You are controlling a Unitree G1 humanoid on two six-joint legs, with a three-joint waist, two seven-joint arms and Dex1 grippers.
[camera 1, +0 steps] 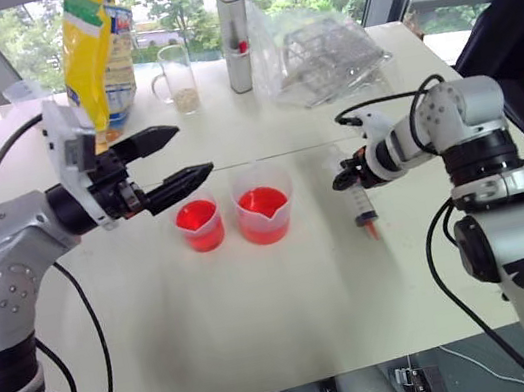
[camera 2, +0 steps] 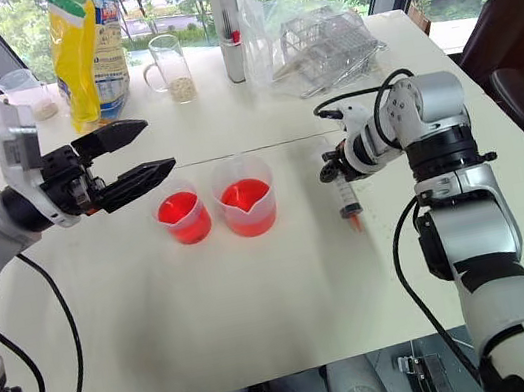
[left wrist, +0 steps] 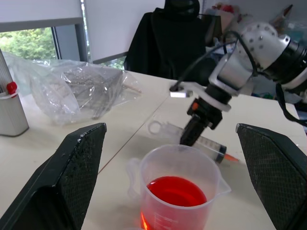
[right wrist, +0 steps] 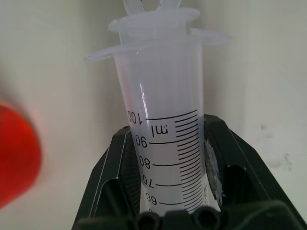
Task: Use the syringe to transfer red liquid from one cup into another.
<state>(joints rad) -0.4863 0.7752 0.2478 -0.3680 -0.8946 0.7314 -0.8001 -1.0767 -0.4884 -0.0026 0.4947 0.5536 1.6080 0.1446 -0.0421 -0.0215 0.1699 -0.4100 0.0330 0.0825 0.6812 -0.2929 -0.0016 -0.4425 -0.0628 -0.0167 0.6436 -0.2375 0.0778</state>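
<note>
The clear syringe [camera 1: 361, 207] is low over the white table, to the right of the cups, its orange-red tip toward the front edge. My right gripper [camera 1: 348, 178] is shut on its barrel [right wrist: 163, 96] near the flange end. The wider spouted cup [camera 1: 265, 214] holds red liquid [camera 1: 262, 201]. Just left of it the narrower cup [camera 1: 200, 224] also holds red liquid. My left gripper [camera 1: 179, 156] hovers open, pointing level, above and left of the narrower cup, with nothing between its fingers [left wrist: 72, 177].
Along the back of the table [camera 1: 265, 327] stand a yellow bag [camera 1: 95, 53], a tall handled glass [camera 1: 178, 79], a grey metal cylinder [camera 1: 236, 40] and a crumpled clear plastic bag with a wire rack [camera 1: 323, 53]. A seam [camera 1: 266, 158] runs across the table behind the cups.
</note>
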